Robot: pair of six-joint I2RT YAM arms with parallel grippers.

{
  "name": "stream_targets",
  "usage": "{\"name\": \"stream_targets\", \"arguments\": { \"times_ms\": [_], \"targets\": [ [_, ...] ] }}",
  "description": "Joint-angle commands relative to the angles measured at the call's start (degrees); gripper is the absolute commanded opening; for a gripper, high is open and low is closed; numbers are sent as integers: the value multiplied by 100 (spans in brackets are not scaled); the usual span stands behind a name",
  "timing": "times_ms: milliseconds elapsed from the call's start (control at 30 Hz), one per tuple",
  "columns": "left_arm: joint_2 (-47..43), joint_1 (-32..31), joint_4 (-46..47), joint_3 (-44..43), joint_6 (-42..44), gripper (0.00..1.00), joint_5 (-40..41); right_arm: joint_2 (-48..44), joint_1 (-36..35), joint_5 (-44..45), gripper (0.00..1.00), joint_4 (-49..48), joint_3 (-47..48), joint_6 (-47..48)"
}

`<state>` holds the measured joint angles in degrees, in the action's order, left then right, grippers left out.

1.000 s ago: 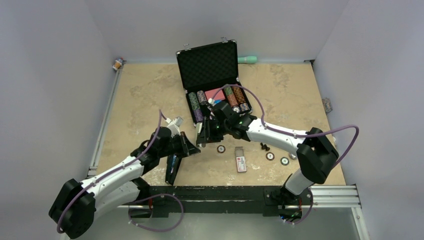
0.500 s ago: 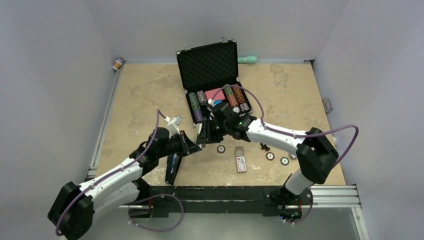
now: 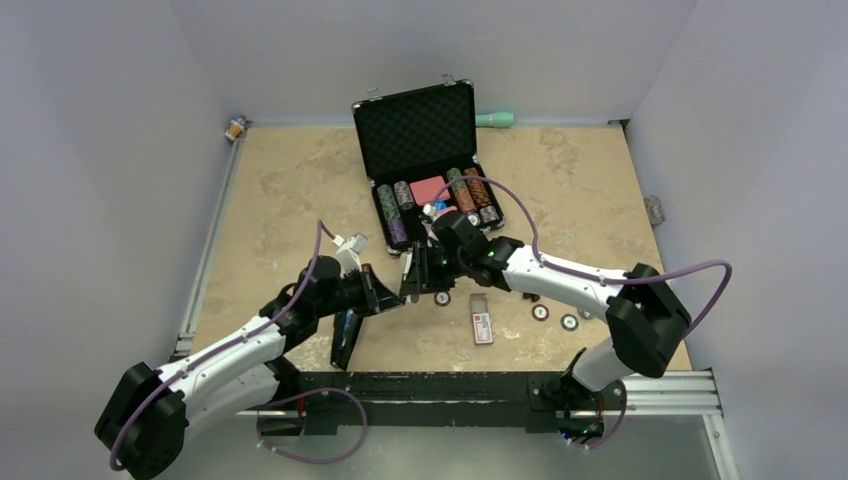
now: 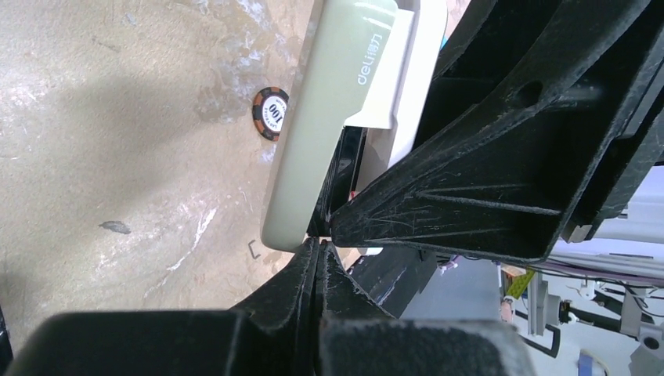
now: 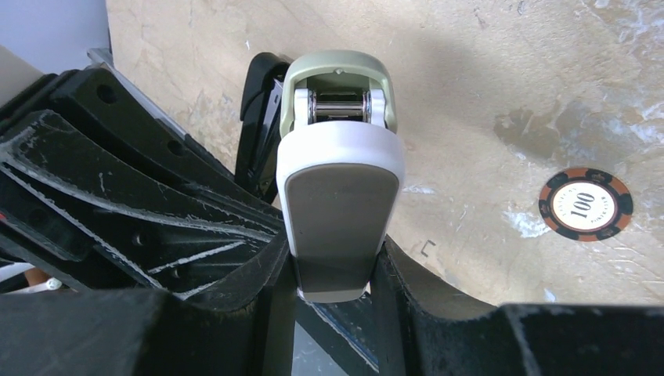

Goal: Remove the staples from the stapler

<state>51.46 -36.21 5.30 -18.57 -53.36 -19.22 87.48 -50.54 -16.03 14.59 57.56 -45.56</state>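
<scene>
My right gripper [image 5: 333, 270] is shut on a pale green and white stapler [image 5: 338, 172] marked "deli" and holds it above the table, as the left wrist view [image 4: 329, 110] also shows. My left gripper [image 4: 321, 244] is shut, its tips touching that stapler's lower end; I cannot tell whether anything is pinched between them. In the top view the two grippers meet, left [image 3: 393, 298] and right [image 3: 412, 280]. A long slim black stapler [image 3: 345, 338] lies on the table near the front edge beside the left arm; its end shows in the right wrist view [image 5: 257, 110].
An open black case [image 3: 415, 128] with poker chips stands behind the grippers. A small red-and-white box [image 3: 482, 320] and loose chips [image 3: 540, 312] lie to the right. A "100" chip [image 5: 585, 203] and a single loose staple [image 5: 427, 248] lie under the grippers.
My right gripper has moved a little nearer and lower with the green stapler. The left gripper stays at its end.
</scene>
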Motion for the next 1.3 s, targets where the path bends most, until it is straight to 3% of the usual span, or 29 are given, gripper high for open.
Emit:
{"name": "stream_targets", "arguments": {
  "times_ms": [0, 367, 700, 1000, 1267],
  "targets": [
    [27, 63, -151, -10, 323, 0, 788, -485, -78, -919, 0, 65, -64, 84],
    [449, 57, -144, -95, 485, 0, 861, -651, -87, -1108, 0, -125, -10, -157],
    [366, 52, -749, -384, 648, 0, 1267, -504, -126, -1288, 0, -47, 291, -5],
    [1089, 69, -1118, -1385, 1183, 0, 1604, -150, -1209, -1631, 0, 729, 458, 715],
    [461, 118, -1977, -1833, 1405, 0, 2291, -730, -1379, -1361, 0, 1147, -359, 751]
  ]
}}
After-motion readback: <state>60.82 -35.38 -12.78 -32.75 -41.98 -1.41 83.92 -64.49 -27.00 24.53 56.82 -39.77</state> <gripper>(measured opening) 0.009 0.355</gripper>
